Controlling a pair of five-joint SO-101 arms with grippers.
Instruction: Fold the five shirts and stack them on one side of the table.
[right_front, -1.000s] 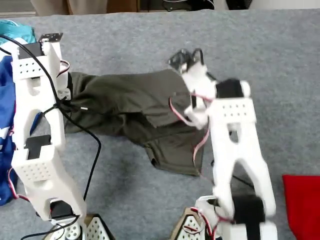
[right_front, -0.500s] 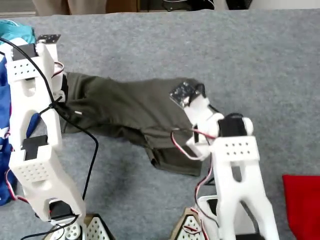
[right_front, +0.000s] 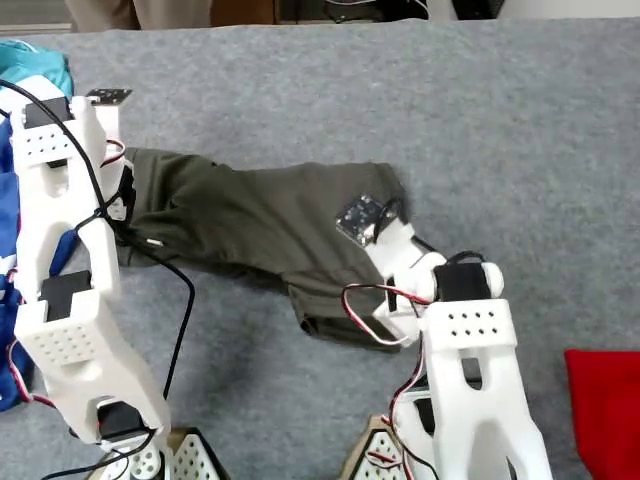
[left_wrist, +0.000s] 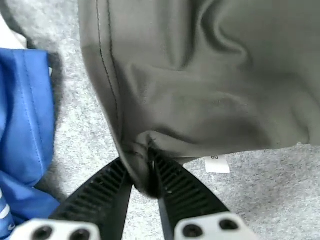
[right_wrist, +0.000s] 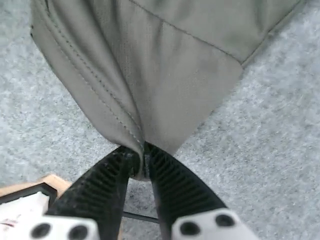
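An olive-green shirt (right_front: 255, 220) lies stretched across the grey table between the two arms. My left gripper (left_wrist: 145, 175) is shut on a bunched edge of the olive shirt (left_wrist: 200, 85), near its white label (left_wrist: 216, 164). My right gripper (right_wrist: 141, 162) is shut on a pinched fold of the same shirt (right_wrist: 150, 75). In the high view the left arm (right_front: 65, 250) stands at the shirt's left end and the right arm (right_front: 455, 340) over its right end.
A blue shirt (right_front: 12, 240) and a teal one (right_front: 30, 60) lie at the table's left edge; the blue cloth (left_wrist: 22, 125) lies close beside my left gripper. A red shirt (right_front: 605, 405) sits at the right front. Black cable (right_front: 180, 290) trails over the front left.
The right arm has drawn its end of the olive shirt toward the front of the table, dragging the cloth flatter and longer. The left arm has barely moved.
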